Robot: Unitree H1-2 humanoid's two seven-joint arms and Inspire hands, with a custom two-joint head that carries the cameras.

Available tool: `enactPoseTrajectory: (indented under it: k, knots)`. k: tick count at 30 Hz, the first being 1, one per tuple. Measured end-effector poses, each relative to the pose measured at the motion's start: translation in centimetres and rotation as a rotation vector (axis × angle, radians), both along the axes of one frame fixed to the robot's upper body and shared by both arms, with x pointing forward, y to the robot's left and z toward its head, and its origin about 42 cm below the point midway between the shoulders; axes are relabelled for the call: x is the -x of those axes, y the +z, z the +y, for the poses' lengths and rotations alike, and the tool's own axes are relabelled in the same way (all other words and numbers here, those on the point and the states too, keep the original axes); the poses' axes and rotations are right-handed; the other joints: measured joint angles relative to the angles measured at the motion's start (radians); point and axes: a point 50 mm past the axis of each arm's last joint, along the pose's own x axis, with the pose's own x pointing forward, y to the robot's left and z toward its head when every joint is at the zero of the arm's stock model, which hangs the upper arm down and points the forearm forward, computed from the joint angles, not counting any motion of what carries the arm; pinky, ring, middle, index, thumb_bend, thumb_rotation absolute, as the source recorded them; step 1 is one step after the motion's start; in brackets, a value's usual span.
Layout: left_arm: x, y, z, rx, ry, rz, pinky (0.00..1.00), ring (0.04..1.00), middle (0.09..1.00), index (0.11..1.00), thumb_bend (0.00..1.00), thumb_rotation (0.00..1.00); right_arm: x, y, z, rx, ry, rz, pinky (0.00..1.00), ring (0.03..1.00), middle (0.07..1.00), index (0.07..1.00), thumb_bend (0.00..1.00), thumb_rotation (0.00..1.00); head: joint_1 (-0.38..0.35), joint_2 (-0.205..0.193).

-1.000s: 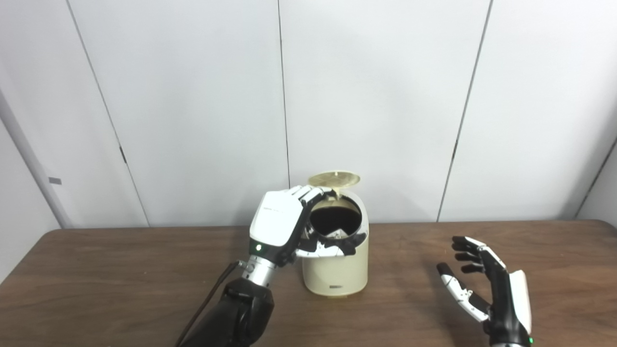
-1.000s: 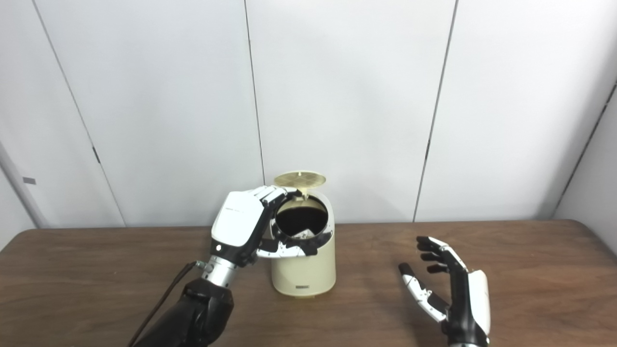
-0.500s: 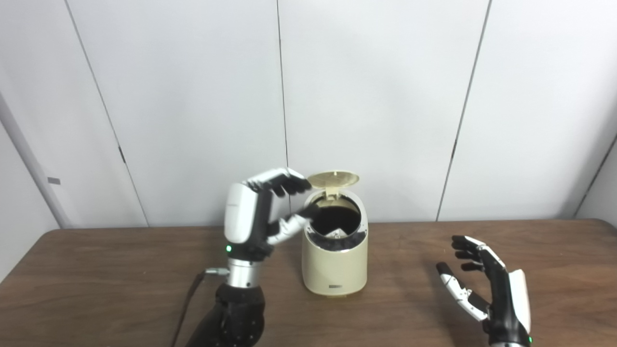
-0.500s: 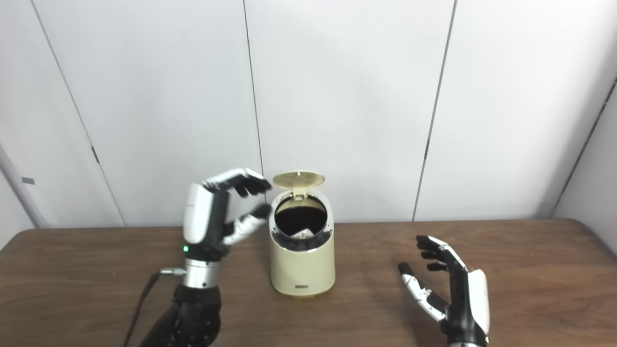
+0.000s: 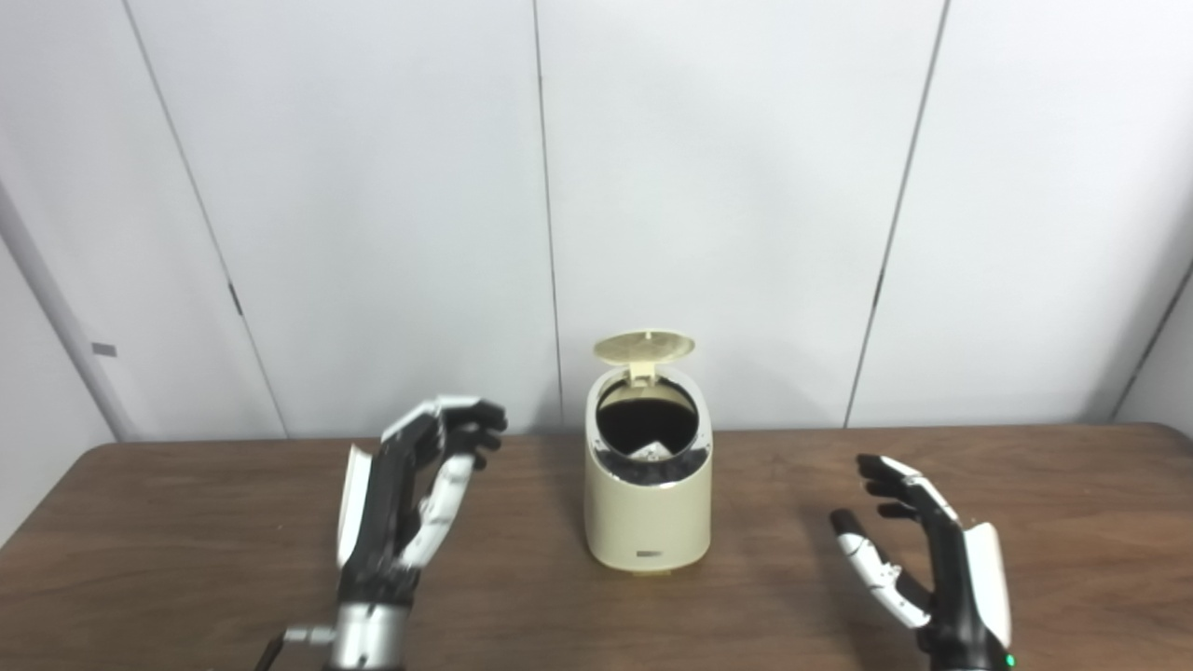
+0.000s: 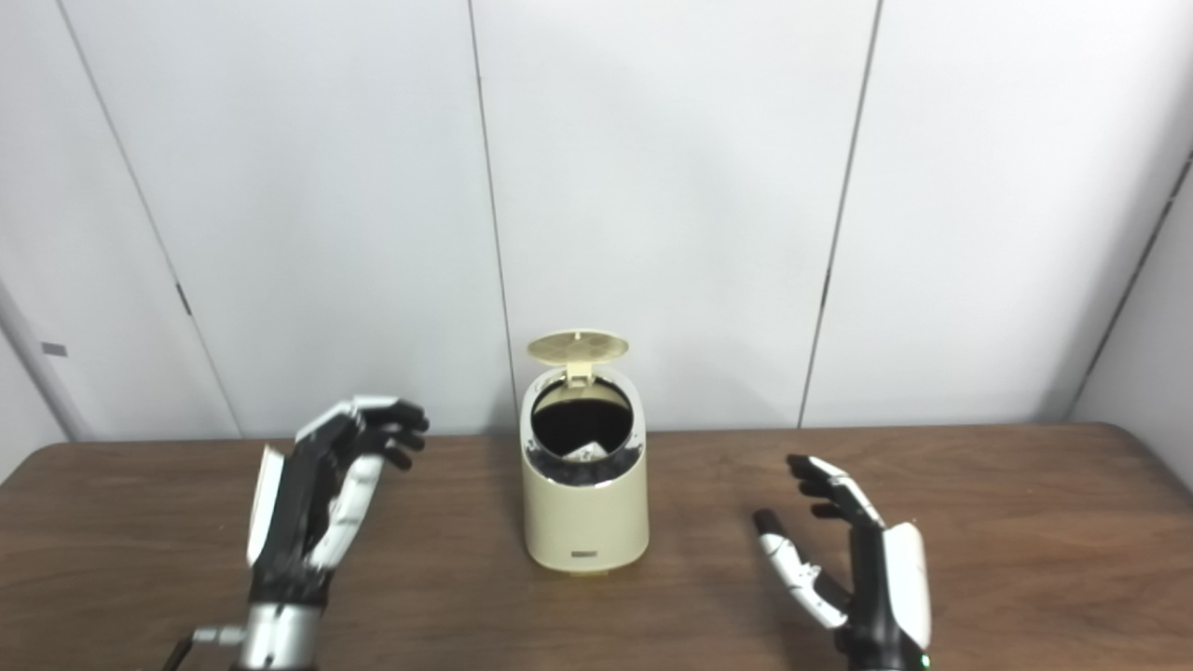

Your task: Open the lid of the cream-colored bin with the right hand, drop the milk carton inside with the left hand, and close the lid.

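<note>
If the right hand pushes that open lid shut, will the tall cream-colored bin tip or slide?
The cream-colored bin stands taller than wide, so a sideways shove might tip it. It looks like light plastic, likely sliding on the smooth wooden table. Pressing the hinged lid downward seems safer.

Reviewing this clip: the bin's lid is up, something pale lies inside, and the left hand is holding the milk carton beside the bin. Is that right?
Not quite. The left hand is curled closed and holds nothing, as the left eye view shows. The rest stands: the bin has its lid up, with something pale inside.

left hand (image 5: 401, 503) pulled back from bin (image 5: 647, 508), now empty, fingers curled
</note>
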Motion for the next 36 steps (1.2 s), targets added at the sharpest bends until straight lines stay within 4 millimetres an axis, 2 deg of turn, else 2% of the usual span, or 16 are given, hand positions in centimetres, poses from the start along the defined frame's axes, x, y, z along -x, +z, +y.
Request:
enactPoseTrajectory:
  k: [2, 4, 7, 10, 14, 18, 21, 24, 26, 28, 31, 36]
  knots:
    - [0.2, -1.3, 0.5, 0.021, 0.001, 0.05, 0.6, 0.684, 0.716, 0.729, 0.39, 0.9, 0.3, 0.8, 0.5, 0.039, 0.051, -0.007, 0.75, 0.844, 0.859, 0.861, 0.58, 0.91, -0.005, 0.0]
    - [0.5, -2.1, 0.6, 0.029, -0.012, 0.083, 0.61, 0.699, 0.731, 0.743, 0.43, 0.9, 0.2, 2.2, 0.3, 0.064, 0.081, -0.035, 0.81, 0.88, 0.89, 0.892, 0.74, 0.96, -0.005, 0.0]
    - [0.6, -3.1, 0.4, 0.033, -0.037, 0.124, 0.63, 0.71, 0.743, 0.756, 0.48, 0.9, -0.4, 5.1, -0.8, 0.124, 0.121, -0.098, 0.86, 0.912, 0.919, 0.922, 0.84, 0.97, -0.008, -0.002]
    - [0.6, -3.9, 0.5, 0.041, -0.057, 0.161, 0.63, 0.714, 0.75, 0.767, 0.51, 0.92, -1.1, 7.5, -1.4, 0.163, 0.141, -0.144, 0.85, 0.911, 0.927, 0.933, 0.85, 0.95, -0.012, -0.005]
    - [0.8, -5.3, 1.0, 0.027, -0.064, 0.21, 0.66, 0.72, 0.753, 0.771, 0.55, 0.93, -1.2, 10.1, -1.0, 0.217, 0.174, -0.146, 0.84, 0.915, 0.926, 0.948, 0.86, 0.95, -0.012, -0.003]
    - [1.1, -5.8, 1.4, 0.038, -0.073, 0.23, 0.67, 0.729, 0.761, 0.774, 0.56, 0.92, -1.4, 13.0, -0.1, 0.266, 0.21, -0.107, 0.73, 0.893, 0.937, 0.949, 0.88, 0.91, -0.02, 0.003]
    - [1.0, -6.0, 1.5, 0.033, -0.074, 0.241, 0.67, 0.727, 0.764, 0.776, 0.56, 0.92, -2.1, 16.3, 0.9, 0.32, 0.252, -0.15, 0.71, 0.891, 0.931, 0.933, 0.87, 0.91, -0.02, 0.002]
    - [0.9, -6.2, 1.4, 0.035, -0.076, 0.249, 0.67, 0.727, 0.769, 0.783, 0.54, 0.91, -3.0, 19.2, 1.7, 0.378, 0.266, -0.187, 0.74, 0.912, 0.937, 0.941, 0.89, 0.95, -0.025, 0.0]
    - [0.8, -6.3, 1.3, 0.035, -0.076, 0.253, 0.67, 0.731, 0.769, 0.784, 0.51, 0.92, -3.5, 19.9, 2.2, 0.409, 0.273, -0.158, 0.83, 0.938, 0.938, 0.95, 0.87, 0.93, -0.023, 0.0]
    - [0.6, -6.4, 1.2, 0.029, -0.076, 0.256, 0.67, 0.733, 0.769, 0.784, 0.51, 0.92, -3.8, 20.2, 2.9, 0.441, 0.298, -0.121, 0.86, 0.947, 0.94, 0.95, 0.87, 0.93, -0.021, 0.002]
    - [0.6, -6.4, 1.0, 0.023, -0.073, 0.257, 0.67, 0.728, 0.767, 0.782, 0.53, 0.91, -4.5, 20.4, 3.9, 0.483, 0.326, -0.087, 0.86, 0.944, 0.928, 0.934, 0.87, 0.93, -0.02, 0.002]
    - [0.6, -6.4, 1.1, 0.019, -0.062, 0.253, 0.66, 0.721, 0.762, 0.778, 0.52, 0.93, -7.2, 21.4, 5.4, 0.557, 0.339, -0.031, 0.85, 0.938, 0.918, 0.929, 0.9, 0.92, -0.014, 0.003]
